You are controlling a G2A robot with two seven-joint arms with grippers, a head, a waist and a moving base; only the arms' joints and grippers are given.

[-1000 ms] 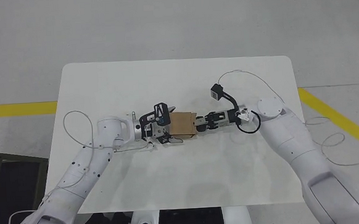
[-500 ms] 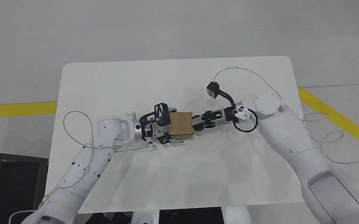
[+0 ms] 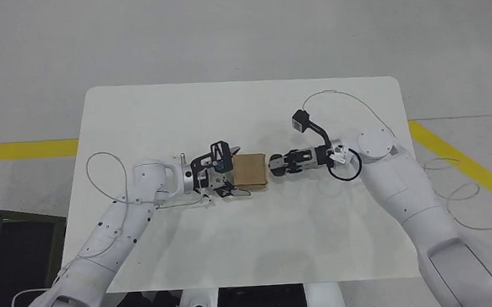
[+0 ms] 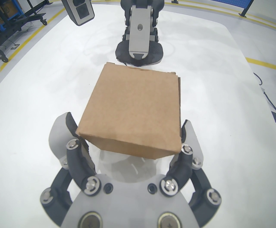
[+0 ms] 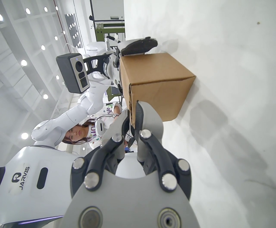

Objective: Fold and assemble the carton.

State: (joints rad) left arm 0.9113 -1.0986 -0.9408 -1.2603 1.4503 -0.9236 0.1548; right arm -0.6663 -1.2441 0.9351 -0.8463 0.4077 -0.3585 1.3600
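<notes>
Easing back a touch from the end of the carton, the right gripper shows its fingers pinched narrow, while the left gripper has the carton between its open fingers at the middle of the worktop; with that pressure off, the freed end could spring back open.

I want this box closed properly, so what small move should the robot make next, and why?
Probably nudge the shut right fingers slightly into the end of the box, to seat the flap. They sit at that end, where a raw cardboard edge shows, while the left fingers stand open at both sides.
</notes>
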